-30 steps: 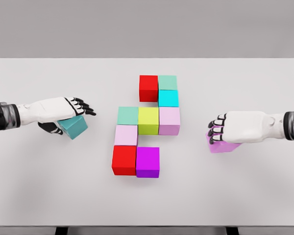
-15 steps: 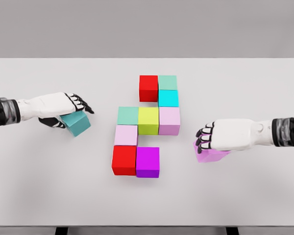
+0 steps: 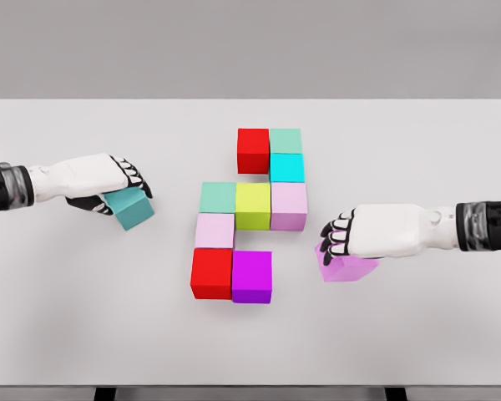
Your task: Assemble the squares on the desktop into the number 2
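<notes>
Several coloured cubes stand joined mid-table: a red cube (image 3: 253,150) and mint cube (image 3: 285,140) at the top, cyan (image 3: 287,168), a row of mint (image 3: 218,198), yellow-green (image 3: 253,206) and pale pink (image 3: 288,205), then pale pink (image 3: 214,230), red (image 3: 211,273) and magenta (image 3: 251,276). My left hand (image 3: 117,182) is shut on a teal cube (image 3: 133,209) at the left. My right hand (image 3: 344,237) is shut on a pink-violet cube (image 3: 343,268), right of the magenta cube with a gap between them.
The white table (image 3: 417,334) has its front edge near the bottom of the view, with dark legs showing below it. A grey wall stands behind the far edge.
My right hand has carried the pink-violet cube leftward toward the magenta cube. My left hand, still on the teal cube, has drawn back slightly to the left; the cube has barely moved.
</notes>
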### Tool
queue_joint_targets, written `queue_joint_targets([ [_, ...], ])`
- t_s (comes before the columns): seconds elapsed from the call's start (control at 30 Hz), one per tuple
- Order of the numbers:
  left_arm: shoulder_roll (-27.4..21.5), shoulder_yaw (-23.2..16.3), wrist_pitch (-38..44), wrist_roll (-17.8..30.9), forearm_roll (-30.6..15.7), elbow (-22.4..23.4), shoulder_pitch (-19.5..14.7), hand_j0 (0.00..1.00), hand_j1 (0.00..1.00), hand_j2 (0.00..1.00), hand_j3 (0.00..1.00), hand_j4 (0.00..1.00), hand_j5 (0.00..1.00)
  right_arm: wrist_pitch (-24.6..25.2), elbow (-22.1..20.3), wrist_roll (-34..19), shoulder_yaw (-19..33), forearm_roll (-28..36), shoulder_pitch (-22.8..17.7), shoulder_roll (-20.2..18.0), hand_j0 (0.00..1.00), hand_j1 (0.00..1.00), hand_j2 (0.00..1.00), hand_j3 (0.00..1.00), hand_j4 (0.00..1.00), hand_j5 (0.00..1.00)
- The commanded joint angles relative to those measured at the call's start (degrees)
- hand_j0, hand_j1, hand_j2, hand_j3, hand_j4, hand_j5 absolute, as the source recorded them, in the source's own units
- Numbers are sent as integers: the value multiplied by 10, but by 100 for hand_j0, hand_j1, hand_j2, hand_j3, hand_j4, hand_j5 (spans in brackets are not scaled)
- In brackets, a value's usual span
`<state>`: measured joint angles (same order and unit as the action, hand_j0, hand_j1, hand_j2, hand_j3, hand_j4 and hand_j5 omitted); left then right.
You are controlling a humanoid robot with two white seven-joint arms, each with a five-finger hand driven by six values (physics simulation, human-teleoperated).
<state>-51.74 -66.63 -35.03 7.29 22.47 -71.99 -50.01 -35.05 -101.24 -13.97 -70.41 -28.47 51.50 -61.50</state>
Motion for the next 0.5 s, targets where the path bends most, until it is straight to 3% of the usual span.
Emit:
queue_joint_targets([
  [0.0,0,2,0,0,-3,0,-1,65,65,65,65,65,65,1,0,1,0,6,0,-2,89,89,89,89,89,89],
  [0.03,0,2,0,0,-3,0,-4,65,65,65,65,65,65,1,0,2,1,6,0,-2,98,98,98,98,98,98],
  [0.3,1,5,0,0,-2,6,-13,66,66,66,66,66,66,1,0,2,4,20,-1,-6,100,100,100,100,100,100],
  [0.47,1,5,0,0,-1,23,-18,66,66,66,66,66,66,1,3,3,71,55,-2,-65,100,100,100,100,100,100],
])
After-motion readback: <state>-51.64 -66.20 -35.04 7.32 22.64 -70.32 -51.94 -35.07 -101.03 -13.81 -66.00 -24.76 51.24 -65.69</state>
